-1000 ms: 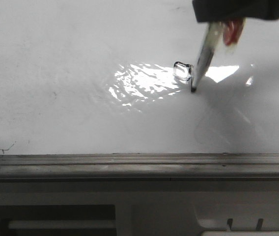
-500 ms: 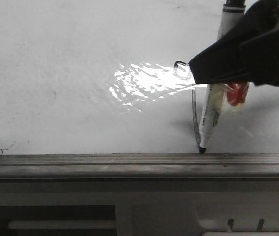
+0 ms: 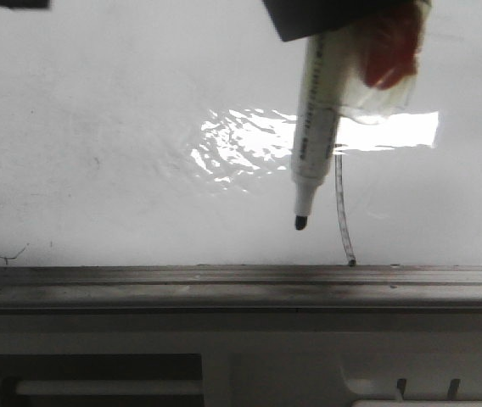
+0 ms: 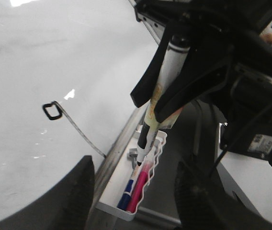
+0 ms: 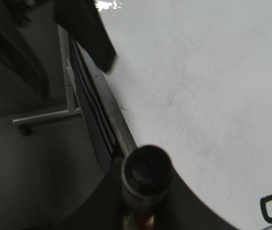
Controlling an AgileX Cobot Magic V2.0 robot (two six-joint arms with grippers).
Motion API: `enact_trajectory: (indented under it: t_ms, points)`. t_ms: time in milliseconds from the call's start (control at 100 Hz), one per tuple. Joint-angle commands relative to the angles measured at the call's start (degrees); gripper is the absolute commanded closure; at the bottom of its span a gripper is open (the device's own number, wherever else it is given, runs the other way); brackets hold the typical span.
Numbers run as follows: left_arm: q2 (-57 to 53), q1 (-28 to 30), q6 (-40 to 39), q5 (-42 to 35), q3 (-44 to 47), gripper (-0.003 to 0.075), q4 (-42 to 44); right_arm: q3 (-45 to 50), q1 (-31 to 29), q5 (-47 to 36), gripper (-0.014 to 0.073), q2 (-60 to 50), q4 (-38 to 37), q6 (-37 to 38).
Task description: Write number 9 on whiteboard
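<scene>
White marker (image 3: 313,127) clamped in right pincer (image 4: 167,98) — tip off the whiteboard (image 3: 97,102), beside the number 9 (image 4: 71,125).

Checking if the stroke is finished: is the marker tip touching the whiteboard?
Apart. In the left wrist view the marker tip hangs past the whiteboard edge, over the pen tray.

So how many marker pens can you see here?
3. One black-tipped marker is held in the right gripper; a blue marker and a pink marker lie side by side in the white tray beside the whiteboard. More may be hidden there.
</scene>
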Motion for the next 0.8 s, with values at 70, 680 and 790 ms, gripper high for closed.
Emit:
enact_trajectory:
  t_ms: [70,680,790]
  points:
    - [9.30,-8.31,11.08,-1.97,-1.30,0.0363,-11.55,-2.08,1.59,-6.50,0.0667,-0.19,0.09,-0.72]
    - [22.79,-13.75,23.44,0.42,-2.14,0.0363,-24.22,-2.08,3.88,-1.84,0.0667,-0.19,5.82,-0.72]
    - [22.79,-13.75,24.00,2.07,-2.14,0.0364,-24.22,-1.98,4.95,-0.58,0.0667,-0.19,5.98,-0.72]
